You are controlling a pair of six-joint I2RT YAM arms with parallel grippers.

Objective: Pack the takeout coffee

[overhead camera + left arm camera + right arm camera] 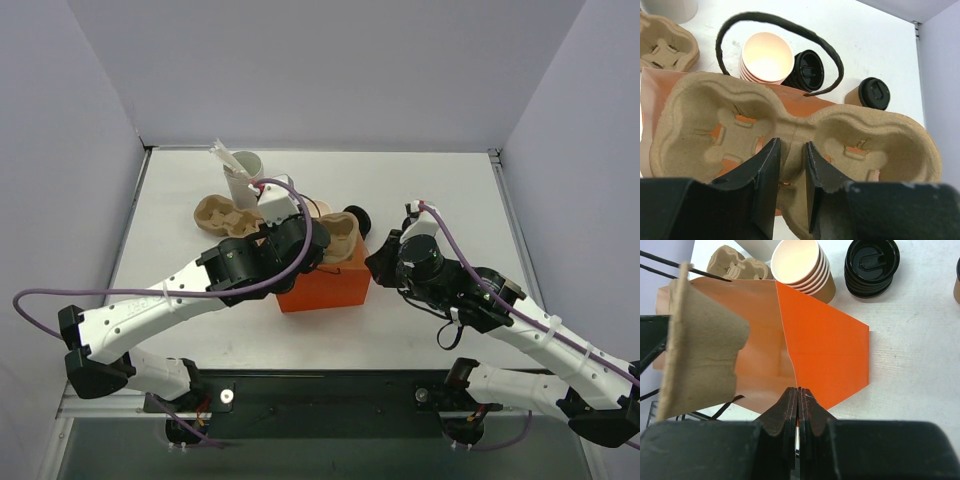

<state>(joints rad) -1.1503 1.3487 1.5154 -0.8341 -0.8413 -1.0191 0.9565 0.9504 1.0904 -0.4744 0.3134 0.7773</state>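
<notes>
**Cup carrier held over the orange bag, coffee on the table behind it**

The white table point(440, 180) fills the top view. At its centre stands the orange paper bag point(325, 290). Its dark loop handle point(830, 55) arches across the upper middle of the left wrist view.

A two-cup pulp carrier point(880, 140) spans the bag's mouth. The left gripper point(790, 167) has its fingers clamped on the carrier's middle ridge, at the bottom centre of that view. The right gripper point(798, 402) has its fingers pressed together on the edge of the bag wall, at the bottom centre of the right wrist view.

More pulp carriers point(222, 215) lie left of centre in the top view. A stack of lidless cups point(767, 55) rests beyond the bag, with the pile of black lids point(872, 262) close to its right side.

The takeout coffee point(872, 93), tan with a black lid, is on the table at the right of the left wrist view, just past the carrier's right well. It is outside the bag, and neither gripper touches it.
</notes>
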